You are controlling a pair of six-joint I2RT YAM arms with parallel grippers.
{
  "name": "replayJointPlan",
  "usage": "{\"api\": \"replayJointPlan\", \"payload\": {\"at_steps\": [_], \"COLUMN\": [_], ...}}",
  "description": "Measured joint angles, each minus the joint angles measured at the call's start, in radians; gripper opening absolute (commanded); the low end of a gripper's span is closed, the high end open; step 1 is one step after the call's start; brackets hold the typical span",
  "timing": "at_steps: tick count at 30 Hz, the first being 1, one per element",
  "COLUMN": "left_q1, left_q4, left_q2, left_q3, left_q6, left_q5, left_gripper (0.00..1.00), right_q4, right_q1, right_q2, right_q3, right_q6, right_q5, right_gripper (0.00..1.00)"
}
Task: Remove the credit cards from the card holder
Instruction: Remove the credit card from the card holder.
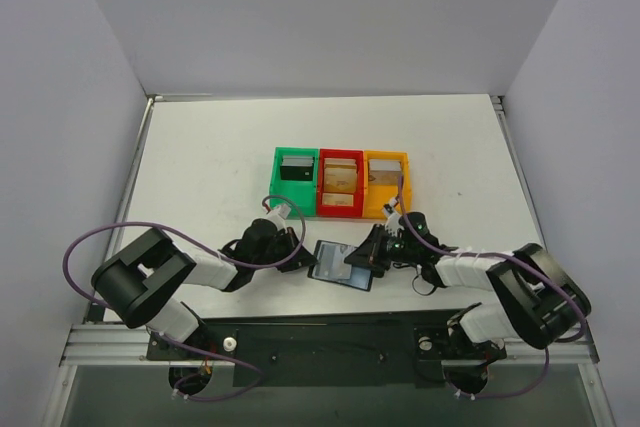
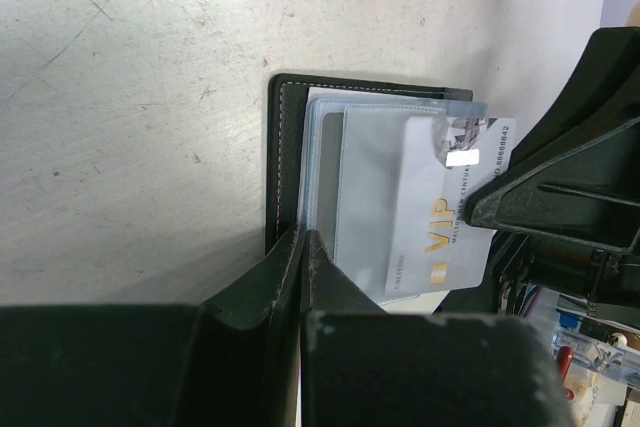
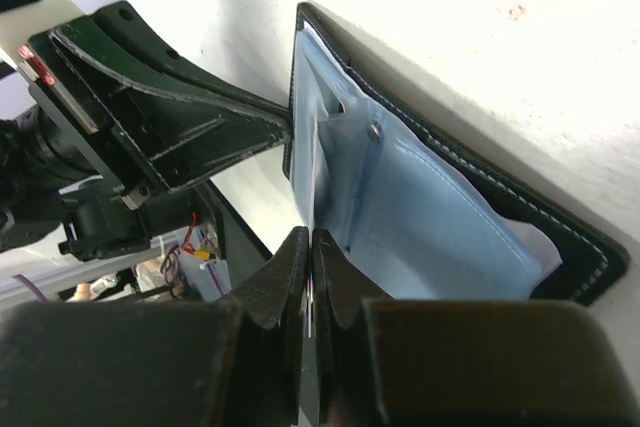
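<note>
On the table (image 1: 200,167) the holder (image 1: 342,265) lies open between my arms; it looks light and floppy. My left gripper (image 2: 303,240) pinches its black edge. My right gripper (image 3: 311,245) is clamped on the card (image 2: 445,202), which looks stiff and slick and is best held by its exposed end.

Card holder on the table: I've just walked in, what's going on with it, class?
The card holder lies open on the table. The left fingers pinch its black edge. The right fingers are shut on a white VIP card that sticks partly out of a clear sleeve, not yet free.
</note>
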Motion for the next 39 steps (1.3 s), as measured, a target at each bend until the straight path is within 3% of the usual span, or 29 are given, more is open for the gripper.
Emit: {"api": "replayJointPlan", "payload": {"at_steps": [7, 9, 12, 18, 23, 29, 33, 39], "left_q1": [0.006, 0.006, 0.007, 0.012, 0.027, 0.075, 0.109, 0.138], "left_q4": [-0.026, -0.028, -0.035, -0.142, -0.272, -0.298, -0.223, -0.024], "left_q2": [-0.018, -0.019, -0.032, -0.139, -0.303, -0.491, -0.528, -0.502], "left_q3": [0.000, 0.000, 0.000, 0.027, 0.110, 0.152, 0.151, 0.148], "left_q6": [0.001, 0.001, 0.006, 0.027, 0.057, 0.103, 0.105, 0.027], "left_q5": [0.000, 0.000, 0.003, 0.015, 0.014, 0.070, 0.186, 0.428], "left_gripper": [0.13, 0.22, 0.45, 0.64, 0.66, 0.66, 0.70, 0.82], "right_q4": [-0.210, -0.284, -0.397, -0.645, -0.869, -1.036, -1.107, -1.245], "right_q1": [-0.018, -0.025, -0.030, -0.031, -0.031, 0.041, 0.164, 0.184], "right_q2": [-0.151, -0.200, -0.275, -0.436, -0.508, -0.539, -0.572, -0.488], "right_q3": [0.007, 0.019, 0.048, 0.151, 0.303, 0.451, 0.491, 0.683], "right_q6": [-0.095, -0.128, -0.183, -0.294, -0.397, -0.545, -0.641, -0.747], "right_q5": [0.007, 0.010, 0.024, 0.073, 0.120, 0.209, 0.176, -0.005], "right_gripper": [0.00, 0.00, 0.00, 0.00, 0.00, 0.00, 0.00, 0.00]}}
